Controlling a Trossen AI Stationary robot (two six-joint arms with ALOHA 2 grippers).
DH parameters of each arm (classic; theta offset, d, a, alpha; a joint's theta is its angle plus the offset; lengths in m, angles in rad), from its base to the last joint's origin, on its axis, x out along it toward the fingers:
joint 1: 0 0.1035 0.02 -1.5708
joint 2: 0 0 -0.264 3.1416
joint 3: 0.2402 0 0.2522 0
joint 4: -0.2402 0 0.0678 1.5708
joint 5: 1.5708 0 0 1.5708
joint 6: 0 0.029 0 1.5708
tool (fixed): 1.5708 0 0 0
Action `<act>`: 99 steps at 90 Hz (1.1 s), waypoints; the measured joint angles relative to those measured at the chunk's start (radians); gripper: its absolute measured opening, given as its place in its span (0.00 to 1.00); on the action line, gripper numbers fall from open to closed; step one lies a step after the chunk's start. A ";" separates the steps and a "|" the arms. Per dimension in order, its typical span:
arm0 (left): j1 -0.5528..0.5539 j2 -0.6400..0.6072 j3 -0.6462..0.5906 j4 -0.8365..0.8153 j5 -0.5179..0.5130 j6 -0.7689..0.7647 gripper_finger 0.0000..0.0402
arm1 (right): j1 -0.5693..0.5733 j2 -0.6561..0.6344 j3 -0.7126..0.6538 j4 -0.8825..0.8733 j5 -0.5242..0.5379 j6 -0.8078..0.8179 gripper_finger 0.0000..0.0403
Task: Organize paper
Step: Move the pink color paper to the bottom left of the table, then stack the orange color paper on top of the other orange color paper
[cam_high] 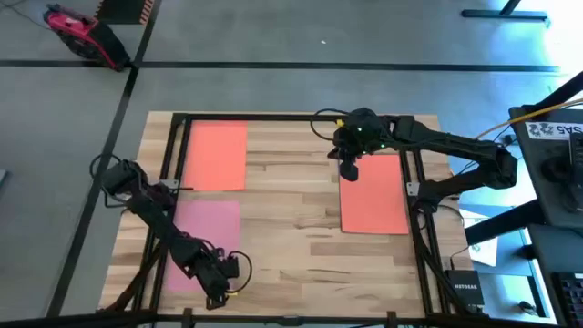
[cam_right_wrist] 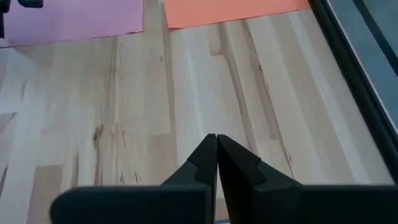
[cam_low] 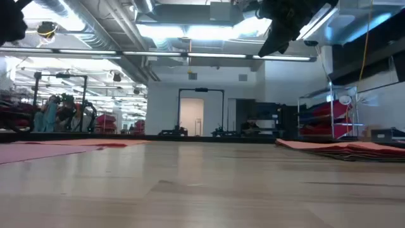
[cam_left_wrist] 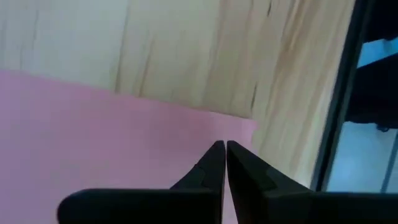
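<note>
Paper in three spots: orange sheet [cam_high: 216, 157] upper left of the high view, pink sheet [cam_high: 202, 239] lower left, orange stack [cam_high: 373, 193] centre right. Right gripper [cam_high: 349, 168], fingers together, hovers raised at the stack's top edge; probably should open, drop flat onto one sheet. Left gripper [cam_high: 217, 290], fingers together, low over pink.

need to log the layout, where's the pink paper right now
In the high view the pink paper lies flat at the table's near-left, just below the left orange sheet, with the left gripper over its near corner.
</note>
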 joint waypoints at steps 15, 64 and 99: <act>0.003 -0.030 0.024 0.001 -0.002 -0.002 0.00 | 0.000 0.000 0.000 0.000 0.000 0.000 0.00; 0.089 -0.261 0.048 0.003 -0.414 -0.013 0.00 | 0.000 -0.029 -0.001 -0.020 -0.190 -0.099 0.00; 0.349 -0.474 -0.150 0.411 -0.460 0.355 0.00 | 0.000 -0.178 -0.125 0.057 -0.245 -0.098 0.00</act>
